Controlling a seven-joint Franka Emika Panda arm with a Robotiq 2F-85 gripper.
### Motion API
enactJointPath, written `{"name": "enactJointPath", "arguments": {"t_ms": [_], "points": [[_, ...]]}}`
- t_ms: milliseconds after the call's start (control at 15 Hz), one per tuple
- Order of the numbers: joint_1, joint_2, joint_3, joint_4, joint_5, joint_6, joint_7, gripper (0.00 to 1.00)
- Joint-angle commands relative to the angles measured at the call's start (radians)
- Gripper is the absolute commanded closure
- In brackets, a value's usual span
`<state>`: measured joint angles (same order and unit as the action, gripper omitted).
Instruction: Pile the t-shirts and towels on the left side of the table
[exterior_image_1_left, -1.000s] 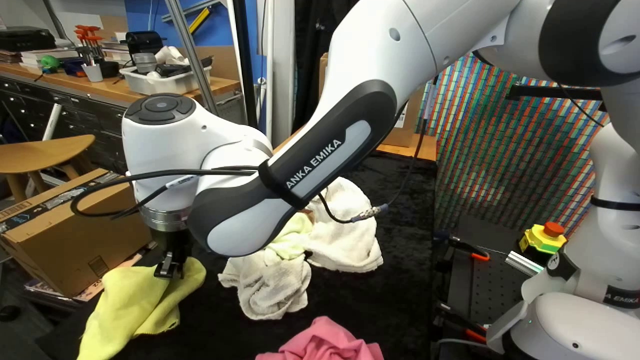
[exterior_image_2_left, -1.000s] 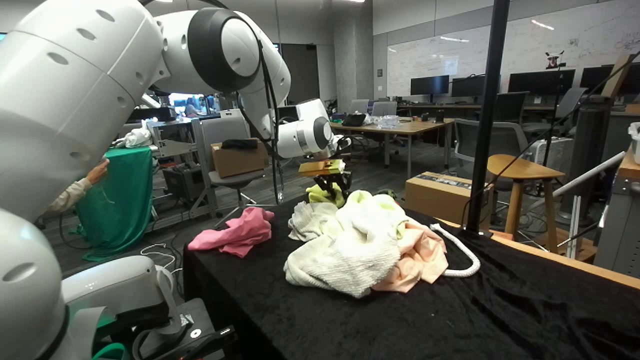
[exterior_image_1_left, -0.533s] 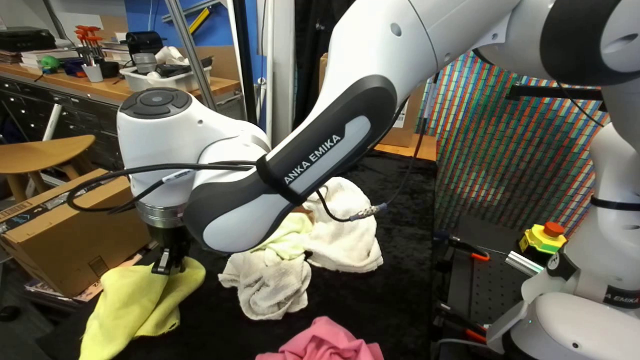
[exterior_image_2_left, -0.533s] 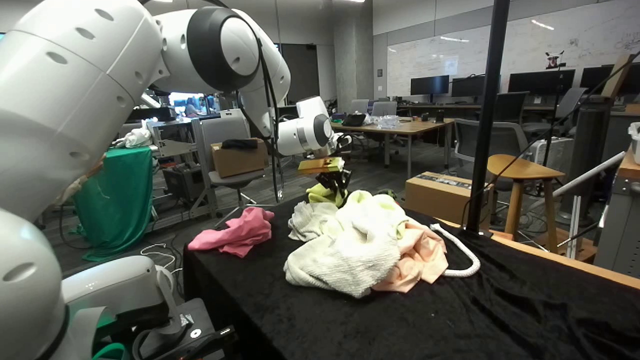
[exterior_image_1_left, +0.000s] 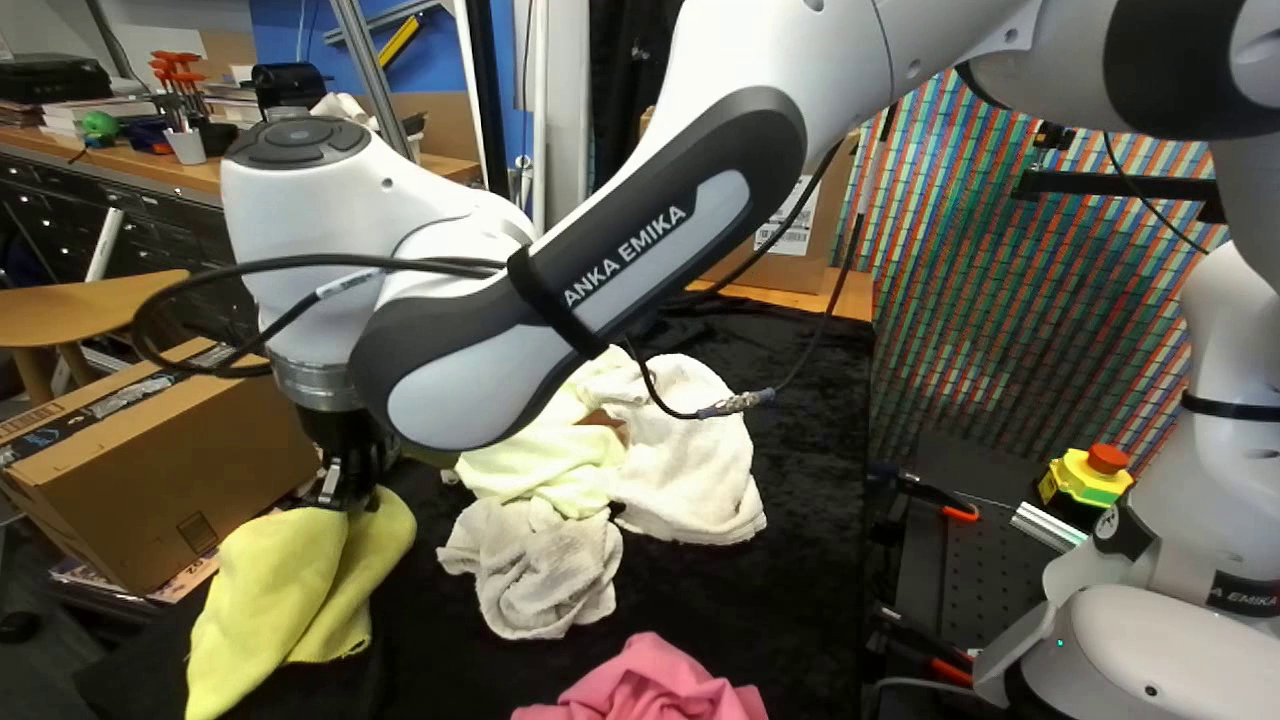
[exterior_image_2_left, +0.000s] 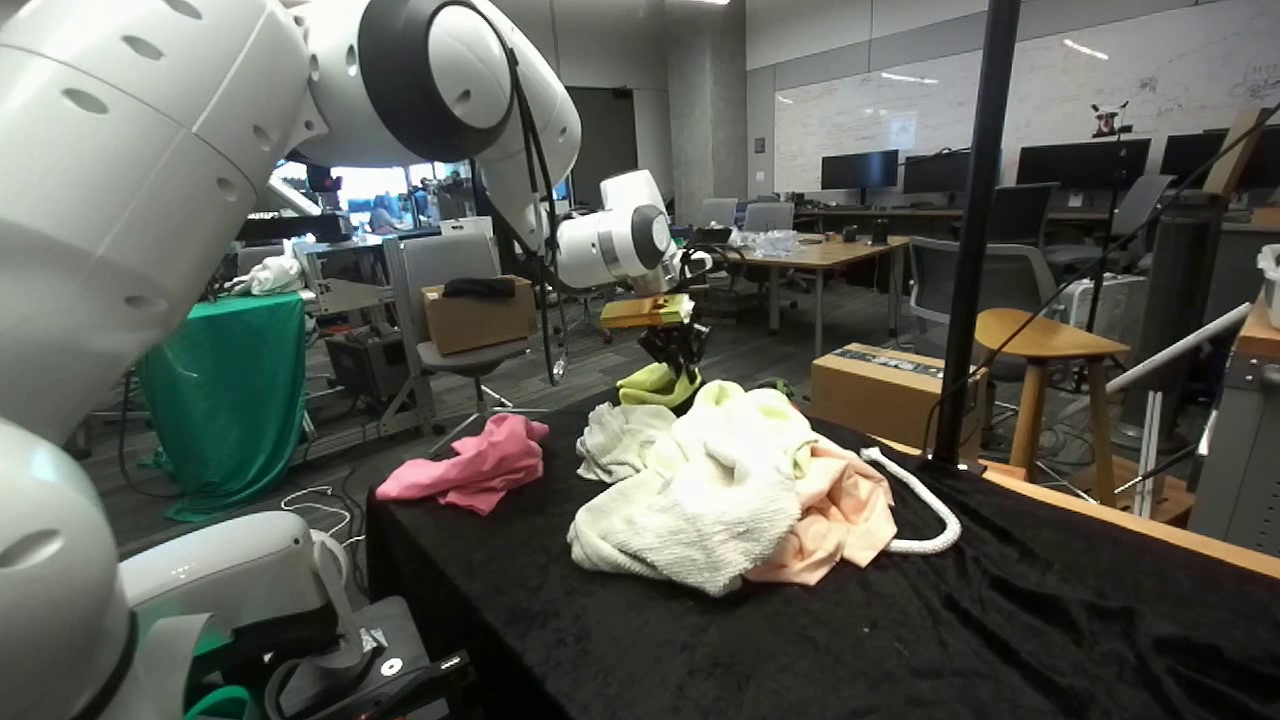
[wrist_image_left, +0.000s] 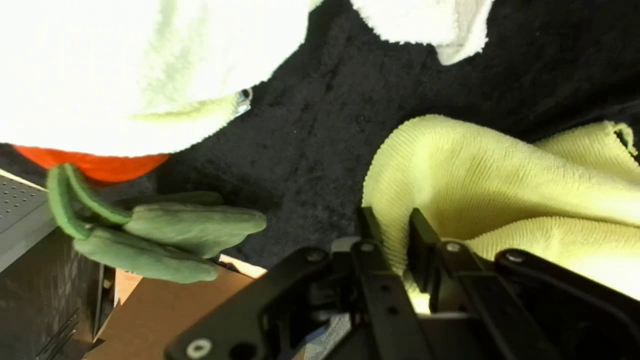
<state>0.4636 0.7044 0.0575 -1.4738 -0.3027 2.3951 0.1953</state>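
In the wrist view my gripper (wrist_image_left: 392, 215) has a fold of the yellow-green cloth (wrist_image_left: 475, 175) pinched between its fingers. An exterior view shows this cloth (exterior_image_1_left: 275, 590) drawn upward beneath the gripper (exterior_image_1_left: 345, 500), its lower part still resting on the black table (exterior_image_1_left: 800, 590). Beside it lies a heap: a greyish-white cloth (exterior_image_1_left: 540, 580), a pale yellow-green one (exterior_image_1_left: 545, 465) and a large white one (exterior_image_1_left: 690, 470). A peach-tan cloth (exterior_image_2_left: 840, 510) shows under the heap's edge. The pink cloth (exterior_image_2_left: 470, 465) sits apart near a table edge.
A white cord (exterior_image_2_left: 935, 535) loops out from the heap. Beyond the table stands a cardboard box (exterior_image_1_left: 170, 480). A black pole (exterior_image_2_left: 975, 230) rises at the table's edge. Green pod-like objects (wrist_image_left: 195, 225) and something orange (wrist_image_left: 105, 165) appear in the wrist view.
The jaws have come together around the yellow-green cloth. The gripper has since risen, and the top of that cloth has come up with it. The other cloths have stayed put.
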Motion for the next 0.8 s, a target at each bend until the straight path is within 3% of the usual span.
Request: {"name": "enactJointPath", "arguments": {"t_ms": [0,400,733], "points": [[-0.053,-0.127,0.014,-0.083,0.043,-0.025,-0.007,0.84],[-0.132,-0.299,-0.002,-0.205,0.059,-0.004,0.022,0.86],[-0.181,-0.398,-0.009,-0.350,0.036,-0.079,0.035,0.89]]}}
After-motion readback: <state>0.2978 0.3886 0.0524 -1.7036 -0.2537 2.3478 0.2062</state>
